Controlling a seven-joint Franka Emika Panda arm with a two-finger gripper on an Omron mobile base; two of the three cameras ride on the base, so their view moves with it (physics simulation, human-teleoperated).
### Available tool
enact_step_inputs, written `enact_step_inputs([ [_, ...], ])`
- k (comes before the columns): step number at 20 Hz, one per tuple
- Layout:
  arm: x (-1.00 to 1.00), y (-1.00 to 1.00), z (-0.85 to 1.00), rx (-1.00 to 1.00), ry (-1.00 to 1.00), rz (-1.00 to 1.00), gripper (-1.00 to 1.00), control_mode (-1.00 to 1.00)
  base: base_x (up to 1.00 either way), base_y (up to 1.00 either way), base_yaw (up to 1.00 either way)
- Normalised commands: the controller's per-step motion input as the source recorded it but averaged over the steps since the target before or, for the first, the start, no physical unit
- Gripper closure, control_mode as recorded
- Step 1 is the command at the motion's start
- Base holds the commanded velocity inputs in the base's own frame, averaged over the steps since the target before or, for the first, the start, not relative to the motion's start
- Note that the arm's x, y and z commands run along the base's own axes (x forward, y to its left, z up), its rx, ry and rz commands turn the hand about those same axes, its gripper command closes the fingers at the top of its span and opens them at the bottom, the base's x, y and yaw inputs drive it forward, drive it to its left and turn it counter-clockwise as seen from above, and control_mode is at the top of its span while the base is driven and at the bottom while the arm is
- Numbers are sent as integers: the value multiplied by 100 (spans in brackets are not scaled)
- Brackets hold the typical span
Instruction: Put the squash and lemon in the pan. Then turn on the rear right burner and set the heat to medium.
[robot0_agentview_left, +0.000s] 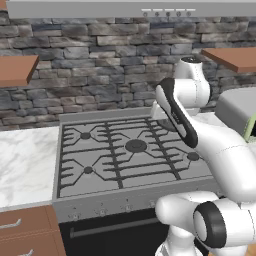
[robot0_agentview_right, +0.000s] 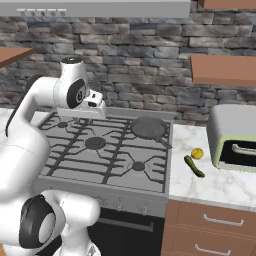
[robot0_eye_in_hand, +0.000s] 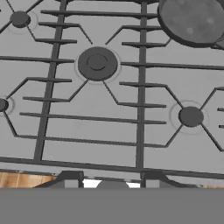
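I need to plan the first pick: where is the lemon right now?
In the right base view the lemon sits on the marble counter right of the stove, just behind the squash and in front-left of the toaster oven.

Grey gas stove (robot0_agentview_right: 107, 150) carrying a dark frying pan (robot0_agentview_right: 148, 128) on its far right grate. Right of it, white marble counter (robot0_agentview_right: 220, 185) bearing a yellow lemon (robot0_agentview_right: 197, 153) just beside a green squash (robot0_agentview_right: 194, 166), and a toaster oven (robot0_agentview_right: 234, 137).

no readable text, labels or numbers anywhere
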Motion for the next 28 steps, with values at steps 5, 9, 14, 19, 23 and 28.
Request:
enact_step_inputs([
  [5,-5,-14,0,0,-3,0,-100,-100,0,0,0],
  [9,-16,-32,0,3,-5,0,-100,-100,0,0,0],
  [14,-23,-32,0,4,-2,0,-100,-100,0,0,0],
  [19,-18,-30,3,6,-1,0,-100,-100,0,0,0],
  [23,-12,-36,7,10,-3,0,-100,-100,0,0,0],
  [28,-3,-31,6,9,-1,0,-100,-100,0,0,0],
])
